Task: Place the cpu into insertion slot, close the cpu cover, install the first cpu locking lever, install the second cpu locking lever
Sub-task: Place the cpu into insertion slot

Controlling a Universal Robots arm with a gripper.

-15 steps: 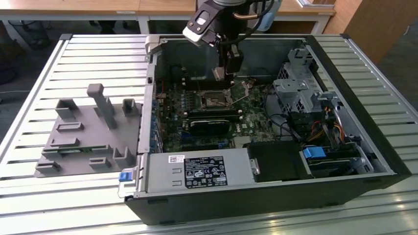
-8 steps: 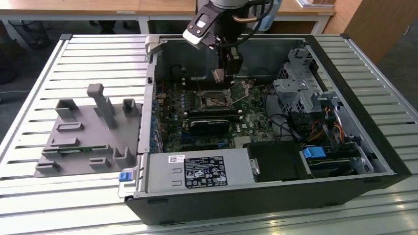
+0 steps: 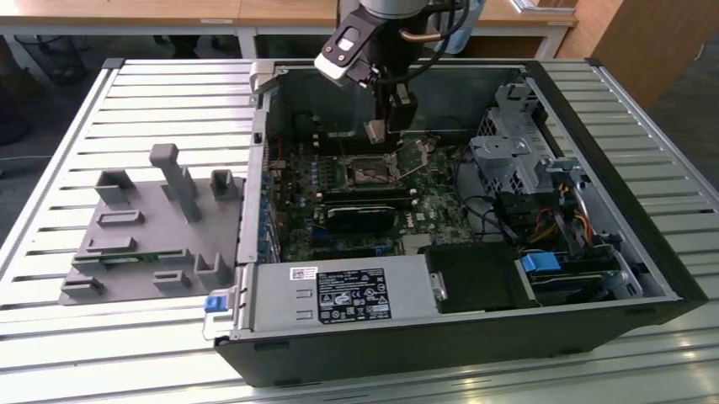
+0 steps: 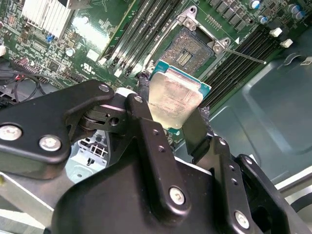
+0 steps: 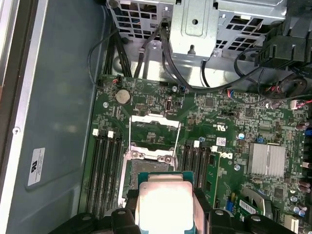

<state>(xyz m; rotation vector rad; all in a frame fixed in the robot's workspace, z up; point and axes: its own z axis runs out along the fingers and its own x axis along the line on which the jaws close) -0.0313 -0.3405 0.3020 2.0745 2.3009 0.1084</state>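
Note:
My gripper (image 3: 379,130) hangs inside the open computer case, just above the green motherboard (image 3: 337,240). It is shut on the cpu (image 4: 173,100), a silver-faced square chip gripped by its edges between the two black fingers (image 4: 141,122). In the first wrist view the cpu (image 5: 165,202) sits over the near edge of the insertion slot (image 5: 145,166), hiding part of it. In the second wrist view the insertion slot (image 4: 191,50) lies bare, a little beyond the chip. The cpu cover (image 5: 155,127) is swung open on the slot's far side. A thin locking lever (image 4: 246,56) sticks out beside the slot.
Black memory slots (image 5: 109,165) flank the socket on both sides. A metal drive cage (image 3: 517,160) with cables (image 5: 161,48) stands at the exterior view's right. The power supply (image 3: 337,295) fills the case front. A grey fixture (image 3: 146,227) rests on the slatted table outside.

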